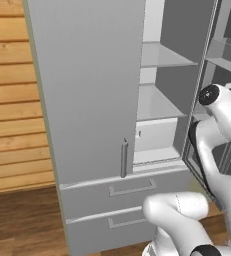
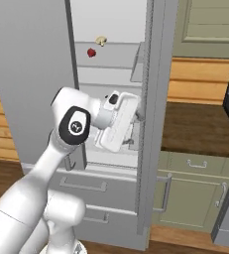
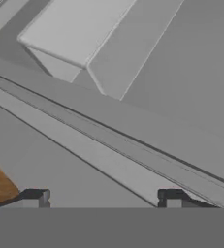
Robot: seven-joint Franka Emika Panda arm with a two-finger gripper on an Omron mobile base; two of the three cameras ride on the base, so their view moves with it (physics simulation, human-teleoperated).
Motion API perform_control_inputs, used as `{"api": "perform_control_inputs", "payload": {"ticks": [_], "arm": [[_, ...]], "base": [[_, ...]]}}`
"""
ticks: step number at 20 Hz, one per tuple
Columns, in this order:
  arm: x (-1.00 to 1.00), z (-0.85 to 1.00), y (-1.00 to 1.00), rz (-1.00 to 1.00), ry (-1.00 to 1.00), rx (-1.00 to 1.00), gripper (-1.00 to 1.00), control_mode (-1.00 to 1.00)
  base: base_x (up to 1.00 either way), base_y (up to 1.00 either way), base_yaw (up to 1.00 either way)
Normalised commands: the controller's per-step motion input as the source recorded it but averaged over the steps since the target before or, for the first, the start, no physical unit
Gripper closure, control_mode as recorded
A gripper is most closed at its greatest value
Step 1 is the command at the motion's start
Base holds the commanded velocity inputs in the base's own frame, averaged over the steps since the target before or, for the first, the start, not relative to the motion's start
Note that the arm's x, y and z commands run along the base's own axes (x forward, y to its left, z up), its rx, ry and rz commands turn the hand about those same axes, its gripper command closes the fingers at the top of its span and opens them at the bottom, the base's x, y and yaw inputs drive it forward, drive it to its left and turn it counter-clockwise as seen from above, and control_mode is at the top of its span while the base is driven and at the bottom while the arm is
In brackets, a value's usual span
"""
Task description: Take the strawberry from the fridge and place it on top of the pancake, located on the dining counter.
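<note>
The grey fridge [image 1: 87, 90] has its left door shut and its right door [image 2: 153, 124] swung open. The tiny red strawberry [image 2: 91, 52] lies on an upper shelf inside. My white hand [image 2: 118, 121] is at the height of a lower shelf, well below the berry, and points toward the inside of the open door. In the hand view my gripper [image 3: 104, 197] is open, its two dark fingertips [image 3: 36, 196] wide apart with nothing between them, facing a pale door bin [image 3: 74, 34]. The pancake and the dining counter are out of view.
A small tan mushroom [image 2: 101, 40] sits just up and right of the berry. Two fridge drawers [image 1: 117, 200] lie below the doors. A brown worktop over green cabinets [image 2: 195, 188] stands right of the open door, and a wood plank wall [image 1: 12, 100] is on the left.
</note>
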Motion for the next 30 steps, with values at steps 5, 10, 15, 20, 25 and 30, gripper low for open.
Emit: {"api": "perform_control_inputs", "payload": {"ticks": [5,10,15,20,25,30], "arm": [[0.10,0.00,0.99,-0.07,-0.13,0.30,-1.00,-1.00],[0.24,-0.37,0.95,-0.18,-0.07,0.71,-1.00,-1.00],[0.21,-0.54,0.81,-0.24,-0.11,0.79,-1.00,-1.00],[0.28,-0.34,0.77,-0.32,-0.21,0.64,-1.00,-1.00],[0.38,0.00,0.80,-0.55,-0.10,0.07,-1.00,-1.00],[0.28,-0.04,0.57,-0.12,0.11,0.00,-1.00,-1.00]], "base": [[0.00,0.00,0.00],[0.00,0.00,0.00],[0.00,0.00,0.00],[0.00,0.00,0.00],[0.00,0.00,0.00],[0.00,0.00,0.00]]}}
